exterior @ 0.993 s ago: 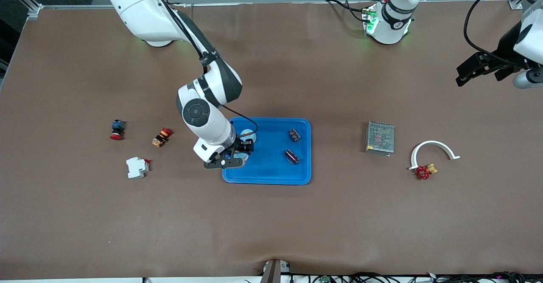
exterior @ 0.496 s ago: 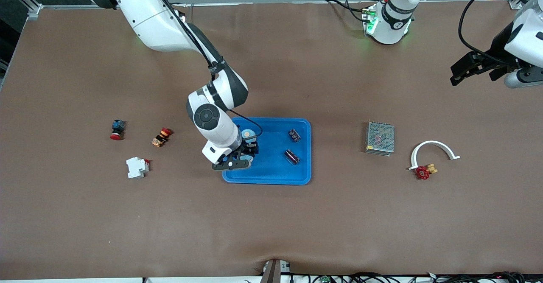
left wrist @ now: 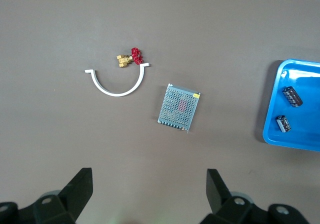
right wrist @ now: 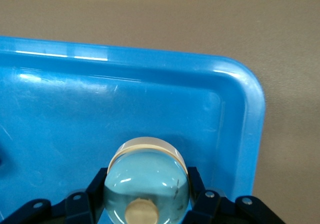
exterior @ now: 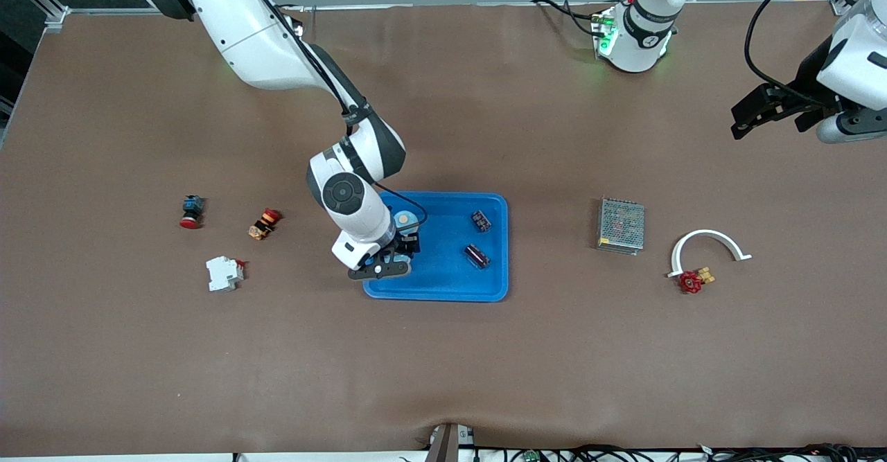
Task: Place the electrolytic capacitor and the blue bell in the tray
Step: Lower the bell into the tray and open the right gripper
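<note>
Brown worktop (exterior: 485, 379), same clutter as a second ago. Right hand (exterior: 400, 242) has moved lower over the tray (exterior: 443, 282) at the right arm's end, pinching the blue bell (right wrist: 146, 184) just above the floor. Two dark capacitors (exterior: 477, 255) haven't budged. Left hand (left wrist: 147, 194) waits spread wide, drifted slightly.

Brown mat covers the table (exterior: 485, 379); grey floor along the top

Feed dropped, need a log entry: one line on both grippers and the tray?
right gripper: shut on pale-blue domed bell, over shallow bright-blue plastic tray | left gripper: open, waiting | tray: two dark cylindrical capacitors
</note>
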Motion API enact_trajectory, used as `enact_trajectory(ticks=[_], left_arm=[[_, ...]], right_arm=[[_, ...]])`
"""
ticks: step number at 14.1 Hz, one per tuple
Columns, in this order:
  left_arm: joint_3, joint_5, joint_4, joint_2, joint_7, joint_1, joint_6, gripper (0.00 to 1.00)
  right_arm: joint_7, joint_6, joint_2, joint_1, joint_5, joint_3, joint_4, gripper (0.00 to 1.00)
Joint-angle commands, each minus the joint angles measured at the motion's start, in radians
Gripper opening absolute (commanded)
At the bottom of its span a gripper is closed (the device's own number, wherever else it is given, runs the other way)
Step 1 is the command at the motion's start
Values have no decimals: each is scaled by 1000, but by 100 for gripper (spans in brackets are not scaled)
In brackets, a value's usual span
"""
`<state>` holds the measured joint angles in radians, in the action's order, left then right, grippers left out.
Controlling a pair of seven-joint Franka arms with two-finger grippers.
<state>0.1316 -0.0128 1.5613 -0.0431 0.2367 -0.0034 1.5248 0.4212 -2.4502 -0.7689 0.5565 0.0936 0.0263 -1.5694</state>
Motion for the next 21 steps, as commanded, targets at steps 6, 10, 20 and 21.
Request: enact_trajectory(ticks=[6,10,20,21], left_arm=[[3,19,0,-6,0,2,-22,100],[3,19,-1,-6,1,2,-22,100],[5,17,0,-6,1,0,-22,100],[5,17,0,-4,1,0,-22,100]], right_arm=[[21,-10,-36,36,-26,-25,28,35],[21,-21,-43,36,-31,-25,28,41],[16,0,-9,25,-26,-23,25,100],[14,17,6,26,-26,-23,17,100]])
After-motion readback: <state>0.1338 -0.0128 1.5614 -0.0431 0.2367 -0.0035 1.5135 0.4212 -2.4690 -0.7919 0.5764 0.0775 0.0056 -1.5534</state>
